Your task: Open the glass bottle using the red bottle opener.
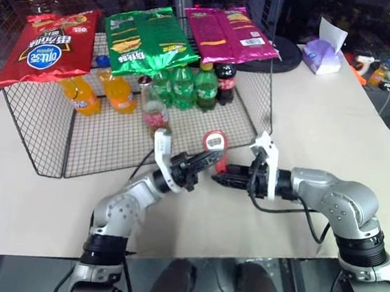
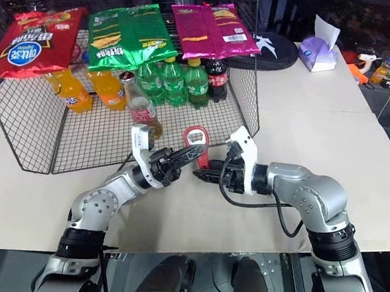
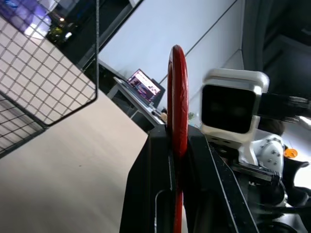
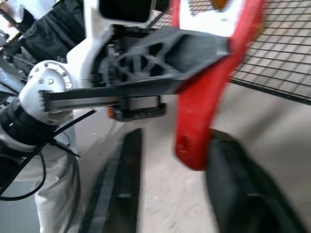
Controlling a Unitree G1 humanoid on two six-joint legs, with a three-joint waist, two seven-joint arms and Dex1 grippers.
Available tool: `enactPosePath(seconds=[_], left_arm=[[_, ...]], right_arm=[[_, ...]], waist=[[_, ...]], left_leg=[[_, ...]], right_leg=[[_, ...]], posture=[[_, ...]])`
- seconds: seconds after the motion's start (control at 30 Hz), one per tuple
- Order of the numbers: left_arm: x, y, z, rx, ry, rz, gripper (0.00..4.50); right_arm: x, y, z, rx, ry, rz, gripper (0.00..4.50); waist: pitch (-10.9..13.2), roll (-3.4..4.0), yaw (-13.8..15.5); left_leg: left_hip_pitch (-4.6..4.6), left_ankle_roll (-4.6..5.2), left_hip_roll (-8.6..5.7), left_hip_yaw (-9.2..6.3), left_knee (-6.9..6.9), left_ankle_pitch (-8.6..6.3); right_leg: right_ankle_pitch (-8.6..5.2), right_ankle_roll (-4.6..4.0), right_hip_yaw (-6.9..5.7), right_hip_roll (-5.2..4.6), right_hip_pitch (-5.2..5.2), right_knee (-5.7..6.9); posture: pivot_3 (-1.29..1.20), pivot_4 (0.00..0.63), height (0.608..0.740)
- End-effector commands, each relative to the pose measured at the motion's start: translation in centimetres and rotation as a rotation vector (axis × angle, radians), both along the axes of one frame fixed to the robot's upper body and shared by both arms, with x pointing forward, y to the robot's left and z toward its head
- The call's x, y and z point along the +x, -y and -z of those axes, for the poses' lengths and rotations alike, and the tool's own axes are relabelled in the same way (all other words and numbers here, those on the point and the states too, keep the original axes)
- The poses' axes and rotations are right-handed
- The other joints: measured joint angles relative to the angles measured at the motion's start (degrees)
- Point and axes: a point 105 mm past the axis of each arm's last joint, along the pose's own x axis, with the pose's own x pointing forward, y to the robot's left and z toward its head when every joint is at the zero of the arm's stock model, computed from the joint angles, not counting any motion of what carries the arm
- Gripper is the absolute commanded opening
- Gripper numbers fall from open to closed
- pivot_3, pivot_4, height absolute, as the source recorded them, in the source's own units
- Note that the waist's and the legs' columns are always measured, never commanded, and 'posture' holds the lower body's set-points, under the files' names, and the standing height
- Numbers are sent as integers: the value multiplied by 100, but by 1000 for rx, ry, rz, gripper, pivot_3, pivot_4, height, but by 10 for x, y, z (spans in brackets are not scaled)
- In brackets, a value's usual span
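Both end effectors are meeting above the bench: left end effector point(image 1: 204, 162) clamping the red bottle opener point(image 1: 214, 144), stiff and thin; right end effector point(image 1: 221, 179) closing beside its handle tip, grip unconfirmed. Glass bottle point(image 1: 153, 107), fragile and slippery, is standing in the wire basket point(image 1: 37, 131); hold it around its label.

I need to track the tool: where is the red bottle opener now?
Mid-scene, above the table's near part: the left gripper holds the red bottle opener, right gripper beside it.

A pale beige tabletop point(image 1: 332, 152) spreads beneath and beyond the grippers, with a black wire-mesh rack point(image 1: 37, 131) standing just ahead of them. Well beyond, at the table's far corner, sits a lavender tissue box point(image 1: 322, 56), and past the table's edge the room is dim, an open laptop point(image 3: 144, 85) glowing on a desk there.
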Motion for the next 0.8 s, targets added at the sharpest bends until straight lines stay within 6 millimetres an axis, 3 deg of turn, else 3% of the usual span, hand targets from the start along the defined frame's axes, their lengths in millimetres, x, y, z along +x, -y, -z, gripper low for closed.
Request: enactPosePath(seconds=[0.03,0.33,0.43,0.57,0.67,0.8], left_arm=[[3,-1,-1,-10,-5,-30,0],[2,-3,6,25,8,-45,0],[5,-5,7,30,14,-63,948],[10,-5,9,49,22,-90,2999],[12,-4,10,57,24,-98,4269],[12,-4,11,74,23,-94,4269]], right_arm=[[-8,-7,-15,38,48,-63,14],[-2,-9,-15,51,54,-50,11],[1,-9,-17,81,32,-26,11],[0,-7,-16,103,4,-24,11],[0,-6,-15,104,-5,-21,11],[2,-5,-14,108,-5,-2,11]], waist=[[0,0,-1],[0,0,-3],[0,0,-8],[0,0,-5],[0,0,-5],[0,0,-6]], left_leg=[[-1,0,0,0,1,0],[-3,0,0,0,3,0],[-3,0,0,1,3,0],[-4,0,0,1,3,0],[-4,0,-1,2,3,0],[-4,0,0,1,3,0]], right_leg=[[0,0,0,1,-1,0],[0,0,0,1,-3,2],[0,0,1,1,-4,2],[0,0,1,2,-6,4],[0,0,2,1,-6,3],[0,0,2,2,-7,4]], posture=[[0,150,740],[0,150,740],[0,150,740],[0,150,740],[0,150,740],[0,150,740]])
